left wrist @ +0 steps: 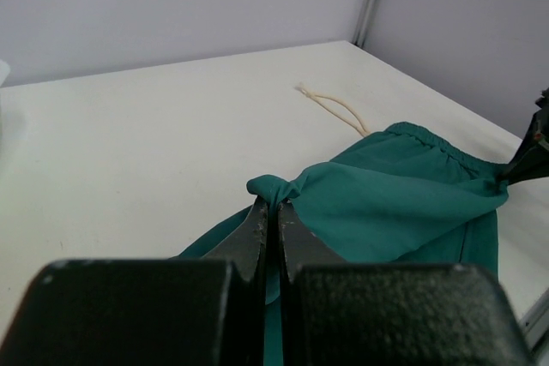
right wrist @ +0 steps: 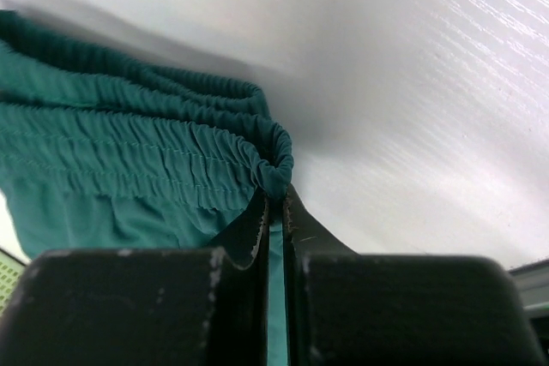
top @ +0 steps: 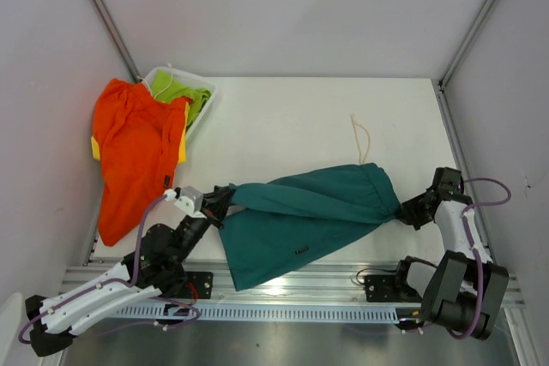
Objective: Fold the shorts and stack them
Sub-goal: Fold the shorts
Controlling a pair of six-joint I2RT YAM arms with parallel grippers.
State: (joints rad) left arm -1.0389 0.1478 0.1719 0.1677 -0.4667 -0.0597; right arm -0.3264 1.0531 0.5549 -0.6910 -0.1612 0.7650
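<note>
Top external view: the left hand (top: 214, 203) is clamped on a bunched end of the teal shorts (top: 300, 212) and the right hand (top: 403, 209) on the waistband corner. The cloth is stretched between them at the desk's (top: 283, 117) front edge, with part hanging over. This looks like the fold step. Next, both hands should probably carry their ends over together and lay them flat. The orange shorts (top: 133, 152) lie far left.

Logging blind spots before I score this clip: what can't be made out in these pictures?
1. Yellow shorts, top view: only slivers show beneath the orange shorts.
2. Lime-green shorts, top view: partly covered by the orange shorts, the rest sunk in the white bin.
3. Teal shorts, left wrist view: lower part blocked by the left gripper.
4. Right wrist view: the right gripper hides the cloth under it; background blurred.
</note>
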